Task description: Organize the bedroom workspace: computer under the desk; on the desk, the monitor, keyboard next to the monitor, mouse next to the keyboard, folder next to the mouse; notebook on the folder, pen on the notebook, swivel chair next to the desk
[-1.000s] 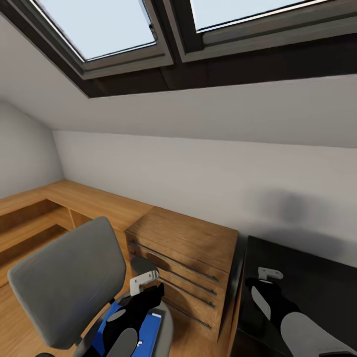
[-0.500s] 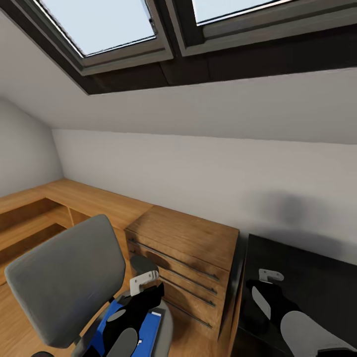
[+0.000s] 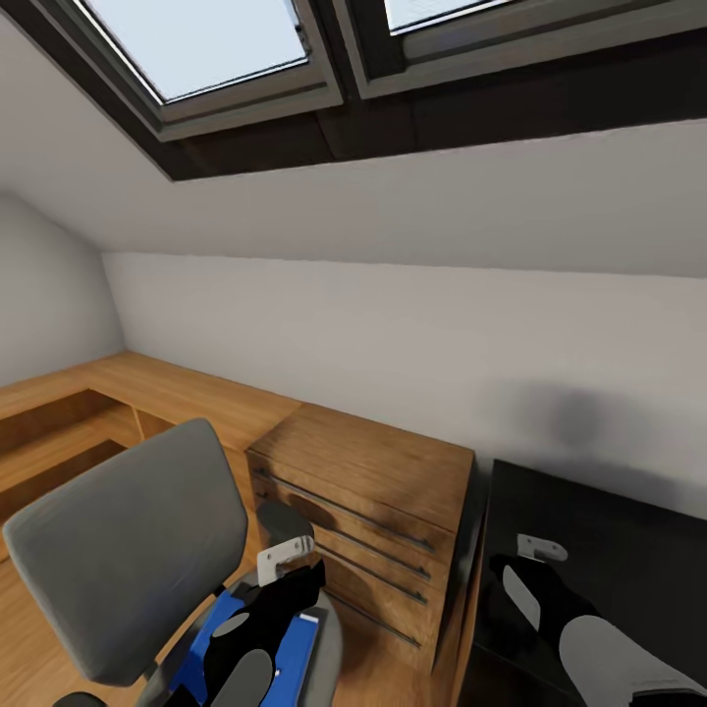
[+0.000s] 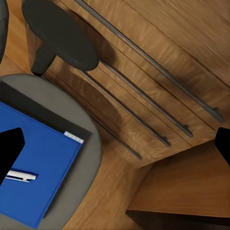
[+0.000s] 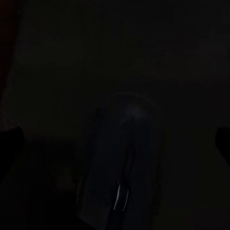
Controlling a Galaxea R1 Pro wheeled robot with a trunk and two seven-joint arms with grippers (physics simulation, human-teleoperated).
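The left fingers [image 4: 10, 146] were spread wide and empty, hanging by the edge of the swivel chair's seat, with the blue folder [image 4: 40, 165] and the pen [image 4: 20, 176] off to the left, not between them. The right fingers [image 5: 223, 143], open too, hovered empty over the black table [image 3: 609, 550].

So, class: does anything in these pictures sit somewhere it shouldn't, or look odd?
Yes. The folder lies on the chair seat instead of the desk, with the pen on top of it. Nothing looks spilled or damaged.
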